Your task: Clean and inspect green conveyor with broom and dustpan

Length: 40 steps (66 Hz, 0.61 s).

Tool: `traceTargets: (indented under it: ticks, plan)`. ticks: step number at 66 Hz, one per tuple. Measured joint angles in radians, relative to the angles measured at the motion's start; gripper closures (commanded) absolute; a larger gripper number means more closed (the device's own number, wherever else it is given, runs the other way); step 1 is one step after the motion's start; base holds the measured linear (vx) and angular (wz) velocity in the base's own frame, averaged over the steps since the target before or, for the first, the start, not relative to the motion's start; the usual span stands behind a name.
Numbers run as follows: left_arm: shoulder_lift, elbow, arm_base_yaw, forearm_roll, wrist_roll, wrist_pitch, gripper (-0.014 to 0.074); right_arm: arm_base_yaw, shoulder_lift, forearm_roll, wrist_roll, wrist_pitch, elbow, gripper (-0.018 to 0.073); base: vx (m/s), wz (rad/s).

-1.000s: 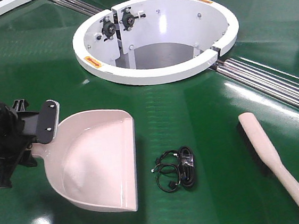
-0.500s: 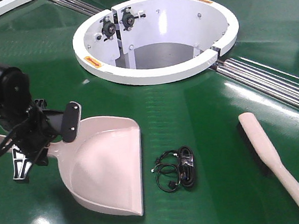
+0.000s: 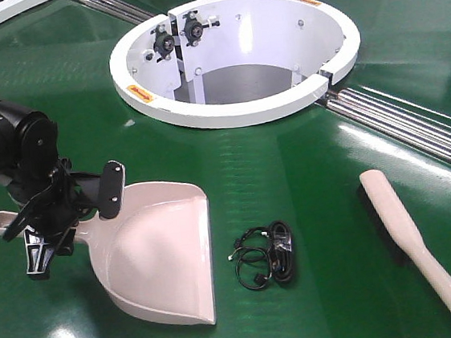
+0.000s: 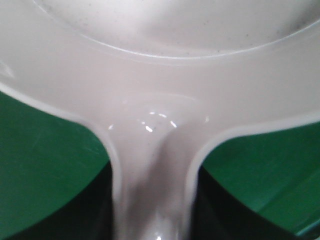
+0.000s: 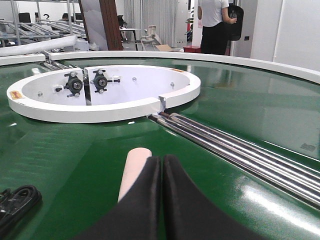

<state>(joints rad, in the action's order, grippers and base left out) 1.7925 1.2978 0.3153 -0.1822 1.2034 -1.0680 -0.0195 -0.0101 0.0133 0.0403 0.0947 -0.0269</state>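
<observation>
The pale pinkish-beige plastic scoop-shaped dustpan (image 3: 158, 257), at the near left of the glossy dark-green conveyor table (image 3: 306, 168), is gripped at its handle by the left pincer (image 3: 75, 219); the right pincer (image 5: 161, 160) is closed, empty.

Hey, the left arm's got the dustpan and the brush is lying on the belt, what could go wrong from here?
One: the left gripper holds the dustpan only by its handle, so pressing the lip down could twist it in the jaws. Two: the loose cable lies beside the mouth; its loops may snag or skid on the glossy belt. Three: the right gripper is shut with the brush just ahead; lowered like that, it would likely shove it.
</observation>
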Motion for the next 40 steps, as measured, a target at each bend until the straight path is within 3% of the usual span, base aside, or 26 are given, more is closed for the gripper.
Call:
traceTargets:
  ticks: [40]
  plan:
    - [0.000, 0.000, 0.001, 0.000, -0.002, -0.002, 0.0604, 0.000, 0.000, 0.000, 0.000, 0.000, 0.000, 0.0569, 0.00, 0.00]
